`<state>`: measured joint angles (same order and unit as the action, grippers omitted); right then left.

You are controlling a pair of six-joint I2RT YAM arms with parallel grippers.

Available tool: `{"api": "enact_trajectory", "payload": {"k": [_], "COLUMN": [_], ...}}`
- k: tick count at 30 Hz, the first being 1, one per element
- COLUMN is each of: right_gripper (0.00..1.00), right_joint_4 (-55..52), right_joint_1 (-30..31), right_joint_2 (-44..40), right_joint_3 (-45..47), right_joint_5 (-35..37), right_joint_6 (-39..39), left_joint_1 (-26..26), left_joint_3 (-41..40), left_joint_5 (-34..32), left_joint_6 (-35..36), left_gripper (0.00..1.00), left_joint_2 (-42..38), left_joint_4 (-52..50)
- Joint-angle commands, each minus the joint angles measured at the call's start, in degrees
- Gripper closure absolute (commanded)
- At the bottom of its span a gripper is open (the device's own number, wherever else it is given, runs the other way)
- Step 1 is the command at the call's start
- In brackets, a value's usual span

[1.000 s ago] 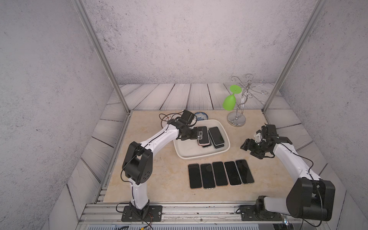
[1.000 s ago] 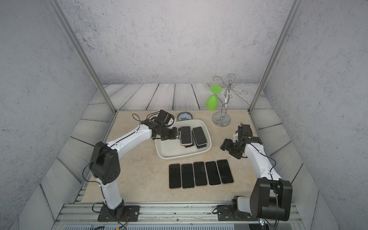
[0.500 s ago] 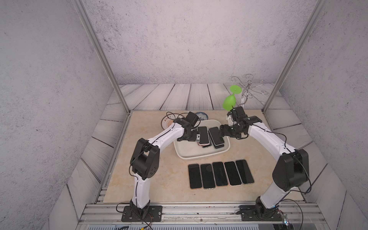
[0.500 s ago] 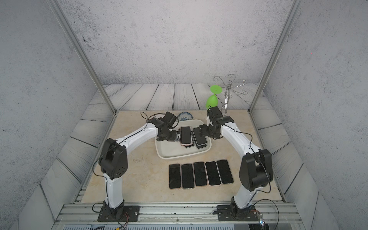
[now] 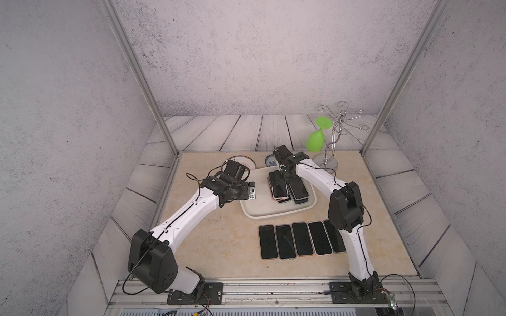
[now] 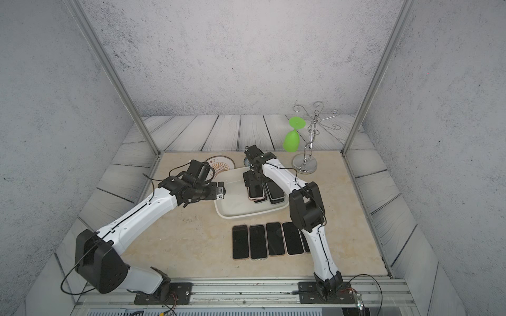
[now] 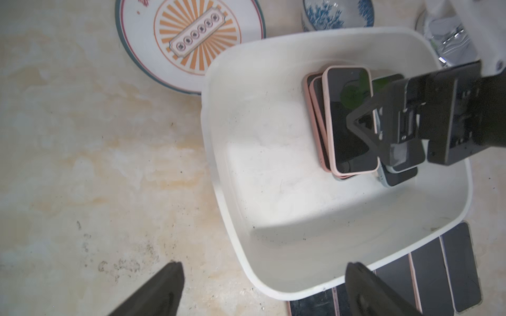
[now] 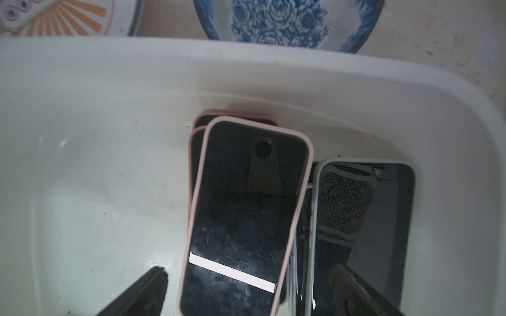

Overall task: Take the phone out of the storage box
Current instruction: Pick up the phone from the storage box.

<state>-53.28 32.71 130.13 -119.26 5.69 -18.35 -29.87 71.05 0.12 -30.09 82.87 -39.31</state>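
Pink phone (image 8: 241, 219) tops the pink stack in the right half of the storage box (image 5: 273, 215), long axis far-to-near. My right jaws hang above it, wide open and empty, straddling its width. Left jaws open, empty, at the box's left edge, farther off.

Stacked phones (image 7: 347, 120) lie inside the storage box (image 7: 216, 153). The left gripper (image 7: 261, 276), jaws wide apart, straddles the box's rim.

The right arm (image 5: 354, 246) covers most of the fifth phone (image 5: 333, 238) on the bench (image 5: 219, 246), while the pink-cased phone (image 8: 246, 208) hides all but slivers of those stacked beneath — their number unclear — and is cropped at one end.
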Motion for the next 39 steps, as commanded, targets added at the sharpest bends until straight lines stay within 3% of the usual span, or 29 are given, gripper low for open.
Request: {"api": "enact_trajectory", "payload": {"k": [1,14,21,27,31,33,39], "right_gripper": [0.01,0.01,0.05,0.22,0.48,0.69,0.84], "right_joint_4": [-3.3,-2.5,-4.5,-4.2,-4.7,-2.9,4.7], "right_joint_1": [0.7,2.2,2.2,2.1,2.2,2.2,2.2], "right_joint_2": [1.6,6.7,8.9,9.1,8.3,4.7,-10.5], "right_joint_3": [-2.6,-4.7,-5.2,-5.0,-5.1,-2.3,9.3], "right_joint_5": [3.1,1.6,5.4,6.0,5.9,5.3,1.3], "right_joint_6": [-0.9,-2.4,-2.8,-2.7,-2.5,-2.2,-0.7], "left_joint_1": [0.8,1.7,2.2,2.5,2.9,3.7,7.7], "left_joint_3": [-1.4,-5.8,-7.0,-7.3,-8.1,-8.9,-11.7], "left_joint_5": [0.9,2.0,2.9,3.7,3.6,4.3,13.4], "left_joint_6": [-0.1,-0.1,0.2,0.5,0.8,0.8,-2.8], "left_gripper": [0.02,0.02,0.02,0.02,0.02,0.02,0.02], "left_joint_2": [-2.4,-5.5,-5.4,-5.2,-5.7,-6.4,-8.2], "left_joint_4": [0.1,1.3,1.9,2.5,2.4,3.4,12.1]}}
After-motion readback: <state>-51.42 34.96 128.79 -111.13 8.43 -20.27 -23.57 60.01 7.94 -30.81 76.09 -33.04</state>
